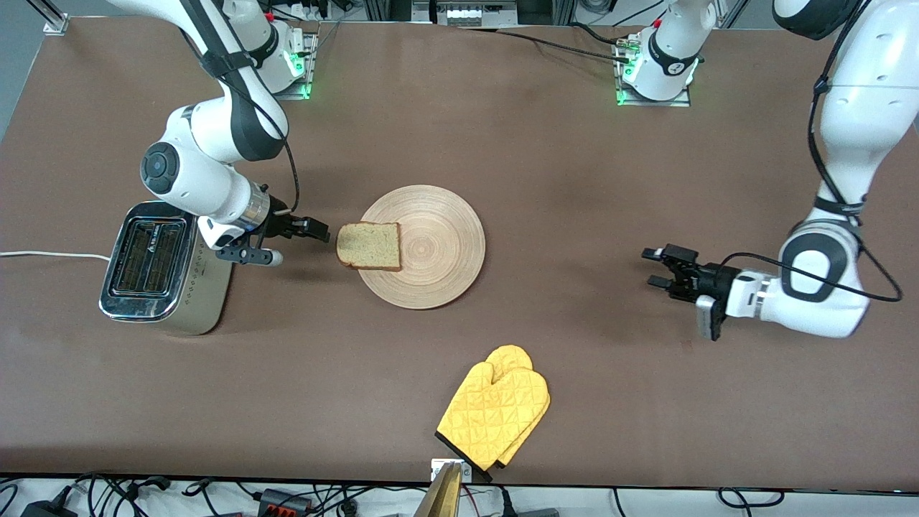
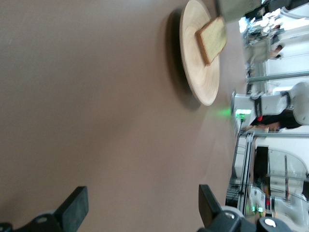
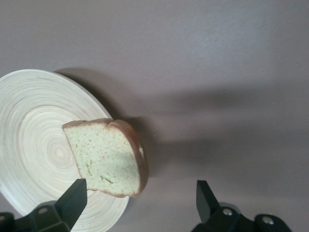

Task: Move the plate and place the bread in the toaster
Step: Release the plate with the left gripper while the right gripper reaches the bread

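The round wooden plate (image 1: 438, 248) (image 2: 197, 67) (image 3: 34, 145) lies mid-table. The slice of bread (image 1: 369, 245) (image 2: 212, 38) (image 3: 106, 157) rests on the plate's rim toward the right arm's end, overhanging it a little. The beige and chrome toaster (image 1: 161, 267) stands at that same end, slots up and empty. My right gripper (image 1: 301, 243) (image 3: 140, 195) hangs low between toaster and bread, open, its fingers pointing at the slice and a short way from it. My left gripper (image 1: 652, 267) (image 2: 142, 203) is open and empty, low over bare table toward the left arm's end, well apart from the plate.
A yellow quilted oven mitt (image 1: 495, 409) lies near the table's front edge, nearer to the front camera than the plate. The toaster's white cord (image 1: 43, 255) runs off the table's end.
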Tool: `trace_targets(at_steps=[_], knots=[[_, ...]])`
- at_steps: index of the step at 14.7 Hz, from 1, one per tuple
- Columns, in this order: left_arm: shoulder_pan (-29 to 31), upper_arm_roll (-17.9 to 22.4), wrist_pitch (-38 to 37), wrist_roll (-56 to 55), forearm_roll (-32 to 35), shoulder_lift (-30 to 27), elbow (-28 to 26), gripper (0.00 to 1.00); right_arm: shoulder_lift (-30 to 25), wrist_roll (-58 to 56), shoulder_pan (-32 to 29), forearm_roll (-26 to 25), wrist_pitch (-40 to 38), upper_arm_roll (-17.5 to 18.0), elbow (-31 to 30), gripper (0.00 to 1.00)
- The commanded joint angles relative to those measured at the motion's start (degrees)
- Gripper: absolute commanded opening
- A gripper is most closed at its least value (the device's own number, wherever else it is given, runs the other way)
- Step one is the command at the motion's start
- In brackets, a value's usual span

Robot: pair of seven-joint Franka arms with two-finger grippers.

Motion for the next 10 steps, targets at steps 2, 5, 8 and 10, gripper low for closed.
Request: trace_targets(at_steps=[2,5,8,10], knots=[[-1.4,-0.2,-7.0,-12.7,12.4,-7.0,3.3,1.0,2.3,-7.3,1.3,5.5,6.8,-0.2,-2.5,1.0],[-4.0,-0.6,-10.2,-22.4,23.6,-11.7,5.1,1.0,4.7,-9.3,3.5,8.8,11.6,-0.2,-2.7,1.0],[-9.0,-0.6,-12.2,-29.0,36.3,-14.9,7.6,1.0,6.7,-9.3,4.8,10.7,15.5,-0.2,-3.2,1.0],[-12.2,-0.6,-12.2,-36.5,42.2,-17.1,7.6,1.0,7.4,-9.4,5.1,11.9,16.6,0.1,-3.2,1.0]])
